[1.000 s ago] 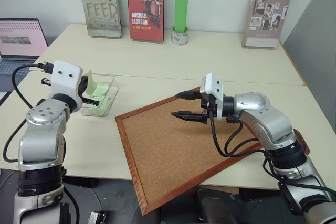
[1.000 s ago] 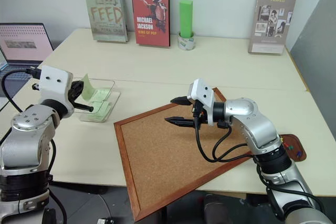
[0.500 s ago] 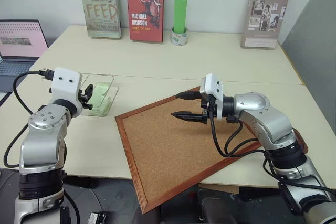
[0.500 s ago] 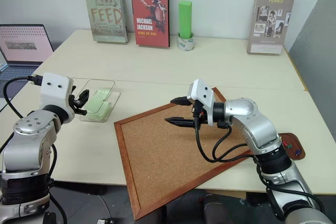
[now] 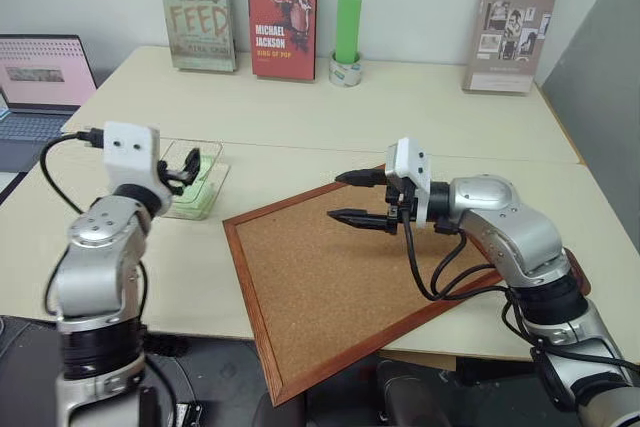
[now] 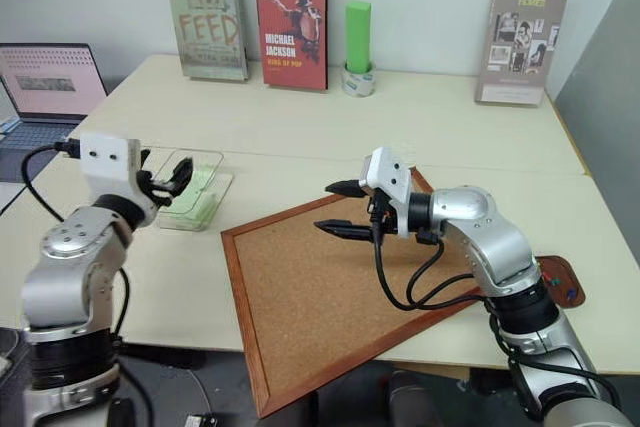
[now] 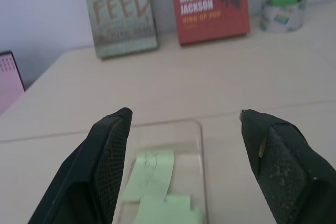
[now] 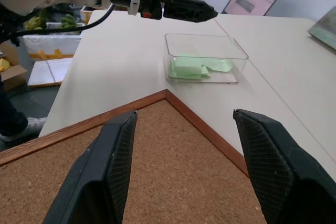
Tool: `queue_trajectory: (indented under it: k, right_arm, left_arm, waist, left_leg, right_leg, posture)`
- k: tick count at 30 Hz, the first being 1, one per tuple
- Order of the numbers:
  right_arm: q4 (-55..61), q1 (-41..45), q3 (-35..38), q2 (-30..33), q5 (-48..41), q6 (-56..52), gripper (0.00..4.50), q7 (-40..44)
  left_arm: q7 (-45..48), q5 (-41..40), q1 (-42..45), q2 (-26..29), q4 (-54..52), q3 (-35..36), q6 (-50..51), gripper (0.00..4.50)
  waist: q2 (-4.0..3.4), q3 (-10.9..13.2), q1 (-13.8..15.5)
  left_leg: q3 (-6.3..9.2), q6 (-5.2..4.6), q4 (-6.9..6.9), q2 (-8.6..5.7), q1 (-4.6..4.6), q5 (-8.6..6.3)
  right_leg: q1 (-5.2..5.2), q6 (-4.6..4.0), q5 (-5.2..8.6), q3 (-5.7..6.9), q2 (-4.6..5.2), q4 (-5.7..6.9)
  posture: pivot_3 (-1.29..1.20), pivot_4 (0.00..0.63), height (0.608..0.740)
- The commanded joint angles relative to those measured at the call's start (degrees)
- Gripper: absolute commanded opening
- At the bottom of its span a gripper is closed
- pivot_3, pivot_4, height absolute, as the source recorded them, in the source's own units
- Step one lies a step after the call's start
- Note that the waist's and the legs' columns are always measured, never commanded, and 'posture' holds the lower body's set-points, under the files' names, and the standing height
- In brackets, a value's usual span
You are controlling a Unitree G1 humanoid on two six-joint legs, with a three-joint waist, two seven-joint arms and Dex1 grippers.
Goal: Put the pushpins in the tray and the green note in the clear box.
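Note:
The green note (image 7: 152, 169) lies flat in the clear box (image 8: 206, 39) on the table's left side, on other pale-green sheets. My left gripper (image 5: 186, 168) hovers open just above the box's near edge, with nothing between its fingers. My right gripper (image 5: 352, 197) is open and empty, pointing left a little above the corkboard (image 5: 330, 277). The tray (image 6: 562, 283) sits at the right behind my right arm, with red, green and blue pushpins (image 6: 550, 277) in it.
The large tilted corkboard covers the middle front of the table. Books (image 5: 280, 12) stand along the back wall, with a tall green block (image 5: 346, 25) on a tape roll beside them. A laptop (image 5: 40, 72) sits at the far left.
My left gripper opened and let go of the green note, which now lies in the clear box. The left hand stayed in about the same place. The right arm stayed still.

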State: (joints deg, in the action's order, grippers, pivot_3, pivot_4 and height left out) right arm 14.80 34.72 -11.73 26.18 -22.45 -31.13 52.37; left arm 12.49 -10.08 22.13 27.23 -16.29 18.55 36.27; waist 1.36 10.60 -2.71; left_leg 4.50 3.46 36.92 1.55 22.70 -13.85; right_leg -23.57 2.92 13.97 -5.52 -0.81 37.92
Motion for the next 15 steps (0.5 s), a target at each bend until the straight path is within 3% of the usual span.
queue_trajectory:
  k: [1, 12, 15]
  right_arm:
    - [6.7, -3.1, 5.5, 1.7, -2.7, -3.2, 3.08, -3.6]
    - [18.4, -12.9, 14.4, 5.7, -5.3, -10.5, 3.08, -12.9]
    - [21.3, -15.1, 16.2, 6.5, -6.1, -12.1, 3.08, -14.6]
  left_arm:
    - [-3.2, -0.7, 1.9, -2.1, -4.5, -1.2, 4.8, 3.51]
    - [-2.8, 0.5, 10.6, -4.0, -0.9, -12.6, 14.1, 3.51]
    - [1.1, 0.8, 12.5, -4.8, 5.2, -14.5, 1.9, 3.51]
  waist:
    - [0.00, 0.0, 0.0]
    - [0.03, 0.0, -0.3]
    - [0.04, 0.0, -0.6]
  left_leg:
    - [0.00, 0.00, -0.01, 0.00, 0.00, 0.00]
    - [0.00, 0.00, 0.02, -0.04, -0.02, 0.00]
    - [0.03, 0.00, 0.00, -0.03, -0.02, 0.00]
  right_leg:
    - [-0.01, 0.00, 0.00, 0.00, -0.01, 0.01]
    - [0.03, 0.02, 0.00, -0.02, -0.03, 0.00]
    - [0.01, 0.01, 0.01, 0.00, -0.05, 0.02]
  posture:
    - [0.00, 0.150, 0.740]
    - [0.00, 0.150, 0.740]
    - [0.00, 0.150, 0.740]
